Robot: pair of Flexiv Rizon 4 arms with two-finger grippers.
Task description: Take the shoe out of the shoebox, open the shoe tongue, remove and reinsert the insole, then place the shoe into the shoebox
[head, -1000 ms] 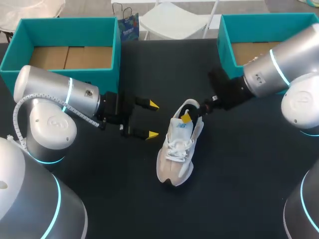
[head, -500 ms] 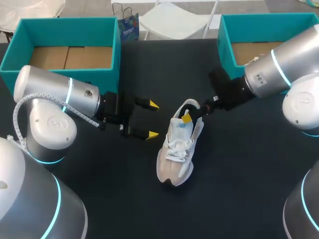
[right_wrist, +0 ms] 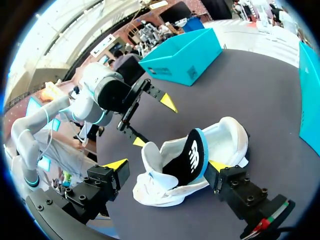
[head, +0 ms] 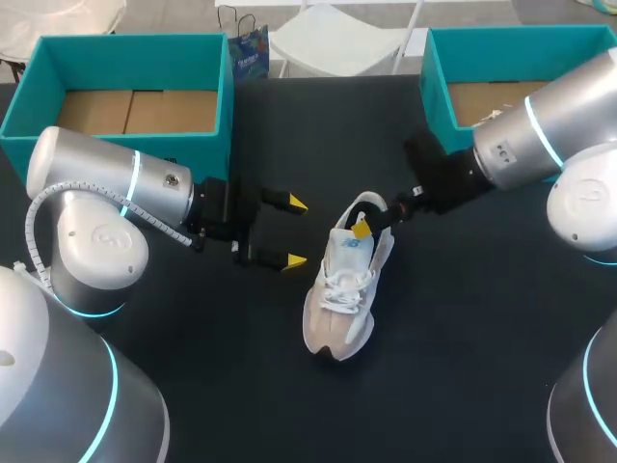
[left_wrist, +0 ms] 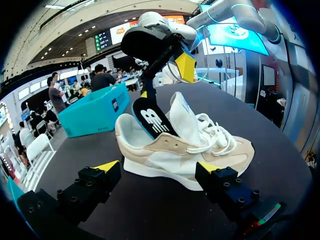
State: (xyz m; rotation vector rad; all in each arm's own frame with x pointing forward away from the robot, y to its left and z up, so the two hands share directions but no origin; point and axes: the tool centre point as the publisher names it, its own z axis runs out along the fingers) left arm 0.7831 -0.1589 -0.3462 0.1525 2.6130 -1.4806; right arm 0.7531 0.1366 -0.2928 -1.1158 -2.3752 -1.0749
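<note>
No visible chg over last sec: both arms parked. Shoe lies mid-table, toe to 6 o'clock, insole sticking half out at the heel. R gripper at shoe's 1 o'clock, fingers spread, straddling the heel end, nothing pinched. L gripper at 9 o'clock, agape, empty. Insole removal looks paused midway.

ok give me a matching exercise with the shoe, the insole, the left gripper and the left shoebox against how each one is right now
Things:
1. shoe
2. insole
3. left gripper
4. left shoebox

States:
A. teal, open-topped, cardboard floor showing
B. black, sticking up out of the heel opening
C. open, empty, beside the shoe
D. pale, laced, standing on its sole

Pairs: 1-D; 2-B; 3-C; 4-A
</note>
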